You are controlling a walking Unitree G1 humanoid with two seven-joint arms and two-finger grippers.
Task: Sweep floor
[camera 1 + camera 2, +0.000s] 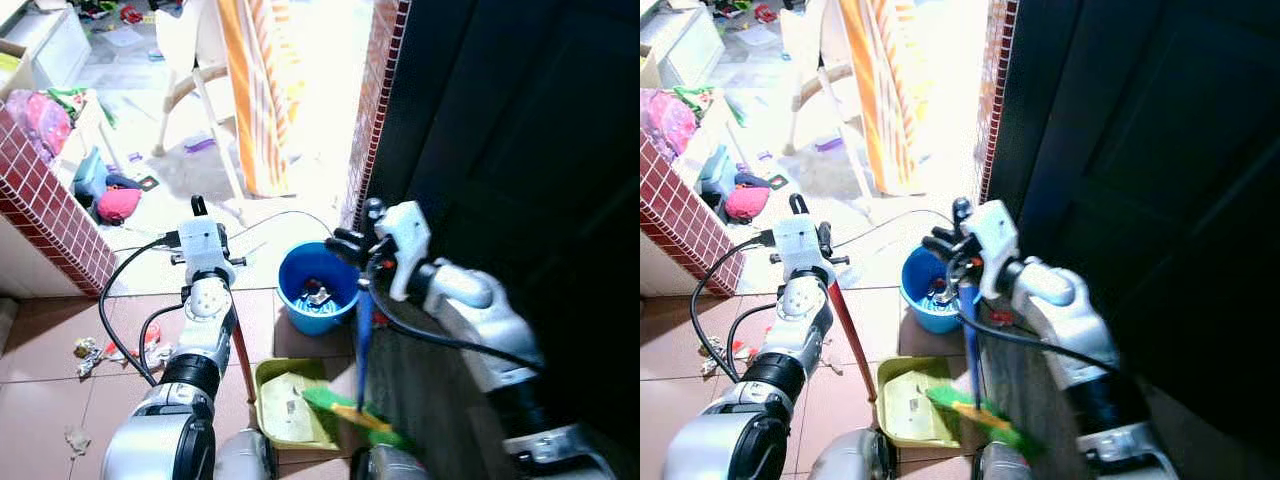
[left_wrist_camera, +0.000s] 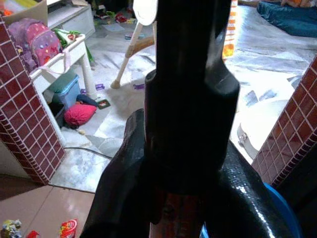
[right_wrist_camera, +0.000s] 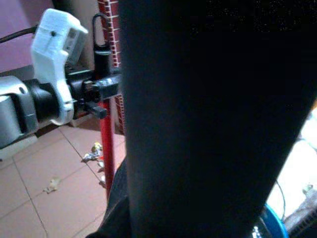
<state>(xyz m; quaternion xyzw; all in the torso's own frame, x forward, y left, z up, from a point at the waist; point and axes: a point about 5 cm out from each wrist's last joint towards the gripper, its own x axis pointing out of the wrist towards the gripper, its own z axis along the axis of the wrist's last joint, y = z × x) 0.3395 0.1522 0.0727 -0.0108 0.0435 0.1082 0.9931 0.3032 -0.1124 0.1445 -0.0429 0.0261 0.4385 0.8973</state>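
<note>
Right gripper is clamped on the blue broom handle, green bristles down by the yellow-green dustpan. Left gripper is closed on the dustpan's red handle, scraps lying on the tiles just left of it, blue bucket just ahead.

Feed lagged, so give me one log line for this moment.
left gripper: shut on red dustpan handle | right gripper: shut on blue broom handle | dustpan: on floor | litter: unswept
</note>
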